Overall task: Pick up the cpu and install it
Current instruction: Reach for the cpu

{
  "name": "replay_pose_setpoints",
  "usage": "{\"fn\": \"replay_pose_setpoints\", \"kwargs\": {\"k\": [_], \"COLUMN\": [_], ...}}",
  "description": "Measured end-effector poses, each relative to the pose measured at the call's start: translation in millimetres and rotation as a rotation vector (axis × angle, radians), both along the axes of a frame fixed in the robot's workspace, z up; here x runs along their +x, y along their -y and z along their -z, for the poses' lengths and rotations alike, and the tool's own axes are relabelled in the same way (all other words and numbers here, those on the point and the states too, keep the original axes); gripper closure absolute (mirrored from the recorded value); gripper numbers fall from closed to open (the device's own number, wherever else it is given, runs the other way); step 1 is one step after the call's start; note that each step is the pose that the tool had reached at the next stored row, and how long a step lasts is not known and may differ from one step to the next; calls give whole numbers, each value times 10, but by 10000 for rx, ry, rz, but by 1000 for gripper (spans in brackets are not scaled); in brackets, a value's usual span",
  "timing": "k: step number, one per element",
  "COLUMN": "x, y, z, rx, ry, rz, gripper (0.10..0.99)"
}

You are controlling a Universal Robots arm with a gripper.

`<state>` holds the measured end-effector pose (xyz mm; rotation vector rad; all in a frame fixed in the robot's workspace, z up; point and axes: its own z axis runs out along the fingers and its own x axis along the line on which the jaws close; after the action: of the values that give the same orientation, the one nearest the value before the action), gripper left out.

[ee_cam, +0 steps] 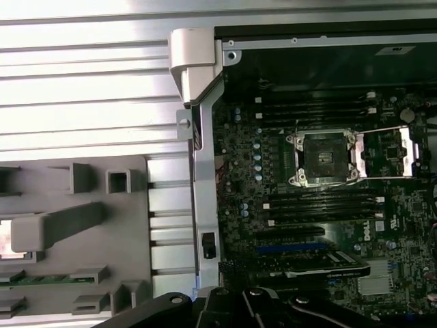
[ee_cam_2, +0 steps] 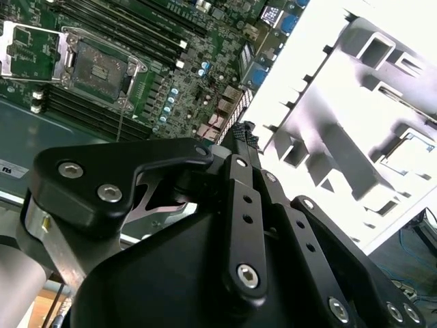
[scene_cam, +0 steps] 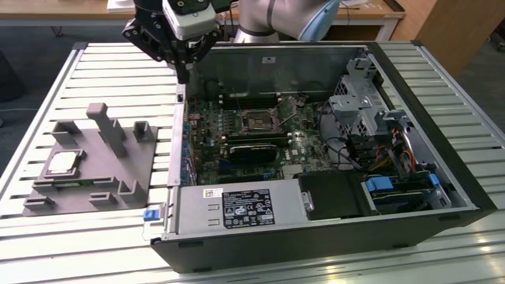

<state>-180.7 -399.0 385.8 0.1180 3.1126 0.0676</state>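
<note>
The cpu (scene_cam: 63, 163), a small silvery square, lies in a recess of the grey fixture (scene_cam: 146, 160) on the exterior view's left. My gripper (scene_cam: 183, 76) hangs above the left wall of the open computer case (scene_cam: 442, 177), between the fixture and the motherboard. Its black fingers (ee_cam_2: 244, 131) are shut together with nothing held. The motherboard's dark socket (scene_cam: 259, 121) sits uncovered with its metal load plate (ee_cam: 386, 152) swung aside. Both wrist views show that socket (ee_cam: 321, 158) (ee_cam_2: 101, 68). The gripper is well above and apart from the cpu.
A tall grey post (scene_cam: 106, 127) rises from the fixture near the cpu. Inside the case are a black graphics card (scene_cam: 252, 154), a labelled power supply (scene_cam: 236, 208) and a metal drive cage (scene_cam: 363, 106) with cables. Everything rests on a slatted metal table (scene_cam: 118, 65).
</note>
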Motion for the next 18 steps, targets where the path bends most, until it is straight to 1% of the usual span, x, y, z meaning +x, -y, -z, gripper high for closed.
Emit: {"fn": "replay_pose_setpoints", "kwargs": {"k": [18], "x": [-79], "y": [0], "z": [12], "rx": [0], "ry": [1], "rz": [0], "gripper": [980]}}
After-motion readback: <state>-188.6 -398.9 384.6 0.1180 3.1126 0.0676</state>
